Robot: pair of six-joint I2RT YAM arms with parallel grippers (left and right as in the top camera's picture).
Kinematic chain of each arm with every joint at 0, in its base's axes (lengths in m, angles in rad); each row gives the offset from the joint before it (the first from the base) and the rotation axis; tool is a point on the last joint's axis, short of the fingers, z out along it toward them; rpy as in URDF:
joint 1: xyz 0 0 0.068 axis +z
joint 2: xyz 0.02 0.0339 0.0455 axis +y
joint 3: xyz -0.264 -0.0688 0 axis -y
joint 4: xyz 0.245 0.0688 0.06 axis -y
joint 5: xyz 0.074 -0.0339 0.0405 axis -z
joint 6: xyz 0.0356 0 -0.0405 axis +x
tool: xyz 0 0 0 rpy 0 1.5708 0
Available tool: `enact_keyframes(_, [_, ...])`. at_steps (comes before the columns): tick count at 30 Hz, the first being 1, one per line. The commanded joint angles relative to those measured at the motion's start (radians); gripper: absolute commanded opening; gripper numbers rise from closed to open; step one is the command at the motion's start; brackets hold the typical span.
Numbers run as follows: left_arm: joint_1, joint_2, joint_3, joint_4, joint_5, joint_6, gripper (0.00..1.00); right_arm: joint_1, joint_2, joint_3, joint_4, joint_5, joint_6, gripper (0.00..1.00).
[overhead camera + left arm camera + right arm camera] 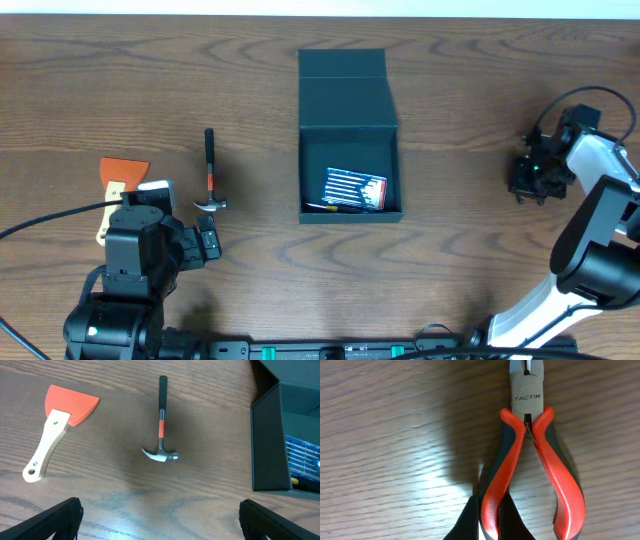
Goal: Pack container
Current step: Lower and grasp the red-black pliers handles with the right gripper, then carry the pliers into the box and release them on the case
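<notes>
The dark teal container (348, 110) stands open at the table's middle, lid flap folded back; its side wall shows in the left wrist view (267, 445). A blue bit case (354, 188) lies inside. A small hammer (209, 172) lies left of the box, also in the left wrist view (161, 425). An orange scraper (119, 180) with a wooden handle lies further left (55, 425). My left gripper (160, 520) is open and empty, near the hammer's head. My right gripper (489, 520) is shut on one handle of red pliers (535, 440) at the far right (533, 175).
Wooden table (470, 90). The right arm (600, 230) curves along the right edge. The left arm's base (120, 290) sits at the front left.
</notes>
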Motion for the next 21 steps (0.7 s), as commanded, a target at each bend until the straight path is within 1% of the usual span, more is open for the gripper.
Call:
enact_keyframes(1, [0.006,-0.001,0.016,-0.002,0.011,-0.001,0.98,0.053,0.031,-0.003,-0.013,-0.034,-0.011,0.01])
enact_keyframes(8, [0.006,-0.001,0.016,-0.003,0.011,-0.001,0.99,0.164,-0.041,0.075,-0.101,-0.033,-0.011,0.01])
enact_keyframes(16, [0.006,0.0,0.016,-0.003,0.011,-0.001,0.98,0.31,-0.219,0.292,-0.237,0.014,-0.012,0.01])
enact_keyframes(19, [0.006,-0.001,0.016,-0.003,0.011,-0.001,0.99,0.379,-0.267,0.379,-0.297,0.011,-0.079,0.01])
enact_keyframes(21, [0.006,-0.001,0.016,-0.003,0.011,-0.001,0.99,0.453,-0.294,0.44,-0.348,0.009,-0.187,0.01])
